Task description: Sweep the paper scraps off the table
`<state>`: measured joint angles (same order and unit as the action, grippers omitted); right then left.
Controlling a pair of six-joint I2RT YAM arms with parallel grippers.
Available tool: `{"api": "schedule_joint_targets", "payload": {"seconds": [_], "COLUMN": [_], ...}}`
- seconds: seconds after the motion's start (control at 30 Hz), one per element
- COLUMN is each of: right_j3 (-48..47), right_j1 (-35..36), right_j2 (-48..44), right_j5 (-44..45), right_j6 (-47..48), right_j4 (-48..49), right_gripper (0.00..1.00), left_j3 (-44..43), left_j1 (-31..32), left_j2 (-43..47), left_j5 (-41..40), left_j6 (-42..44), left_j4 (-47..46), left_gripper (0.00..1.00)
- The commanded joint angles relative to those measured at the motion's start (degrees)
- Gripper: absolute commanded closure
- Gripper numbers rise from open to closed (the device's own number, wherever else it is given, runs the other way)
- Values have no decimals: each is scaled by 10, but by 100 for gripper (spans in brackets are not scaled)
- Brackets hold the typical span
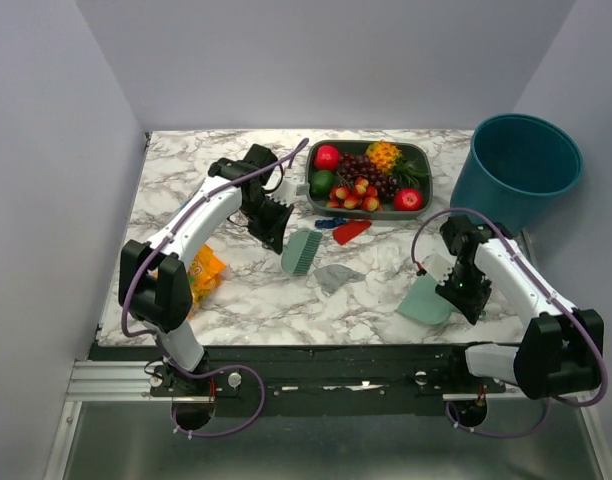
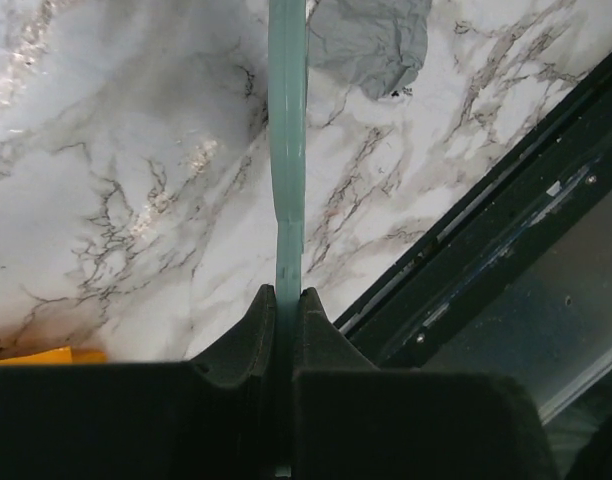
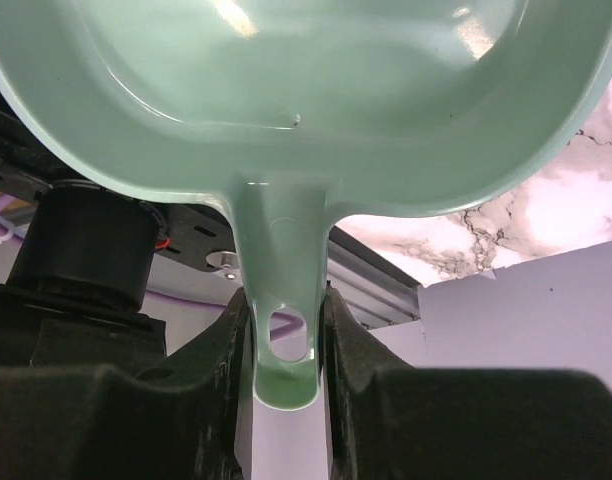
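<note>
The left claw (image 1: pixel 273 222) was clamped on the thin flat handle of a pale green brush (image 1: pixel 300 252), its fingers (image 2: pixel 254 335) pressed against the handle from both sides. The right claw (image 1: pixel 458 290) was closed round the handle of a pale green dustpan (image 1: pixel 424 302). The paper scraps (image 1: pixel 336 277) lay on the marble bench (image 1: pixel 186 175), a little right of its middle. The grey scrap (image 2: pixel 371 40) was crumpled and sat just beside the brush head on its right. Farther back, a red scrap (image 1: pixel 352 231) and a dark blue scrap (image 1: pixel 329 223) lay close together — both just in front of a dark tray (image 1: pixel 384 214) filled with fruit. The dustpan was near the bench's front edge on the right, apart from the grey scrap. In the right wrist view its hollow side faced the camera, and the handle with its hanging hole was gripped between the two fingers. An orange snack bag (image 1: pixel 204 272) lay near the front left, beside the left arm, and a teal bin (image 1: pixel 516 165) stood at the bench's back right corner — whether on it or just off it I cannot tell.
</note>
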<state>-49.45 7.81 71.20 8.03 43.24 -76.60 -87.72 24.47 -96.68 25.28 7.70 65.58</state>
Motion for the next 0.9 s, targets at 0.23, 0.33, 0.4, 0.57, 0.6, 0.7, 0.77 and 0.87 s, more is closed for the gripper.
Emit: {"api": "schedule_joint_targets", "payload": {"seconds": [0.23, 0.33, 0.4, 0.57, 0.6, 0.7, 0.77, 0.87], "right_j3": [-34, -49, -63, -78, -79, -81, -82, -76], "right_j1": [2, 2, 4, 32, 37, 56, 65, 72], "right_j2": [85, 113, 130, 150, 155, 158, 159, 155], "right_j5": [8, 8, 5, -7, -7, -10, -14, -23], "right_j6": [-16, -12, -11, -13, -13, -14, -15, -17], "right_j4": [2, 13, 18, 24, 27, 26, 26, 28], "right_gripper": [99, 99, 100, 100, 99, 99, 100, 100], "left_j3": [4, -30, -65, -162, -173, -220, -238, -250], "left_j1": [-14, -8, 0, 64, 77, 122, 129, 127], "left_j2": [-80, -119, -148, -203, -208, -233, -242, -243], "left_j5": [172, 194, 204, 224, 226, 216, 209, 196], "left_j6": [-31, -37, -40, -56, -58, -43, -39, -39], "left_j4": [26, 17, 7, -4, -8, 4, 6, -2], "left_gripper": [100, 100, 100, 100, 100, 100, 100, 100]}}
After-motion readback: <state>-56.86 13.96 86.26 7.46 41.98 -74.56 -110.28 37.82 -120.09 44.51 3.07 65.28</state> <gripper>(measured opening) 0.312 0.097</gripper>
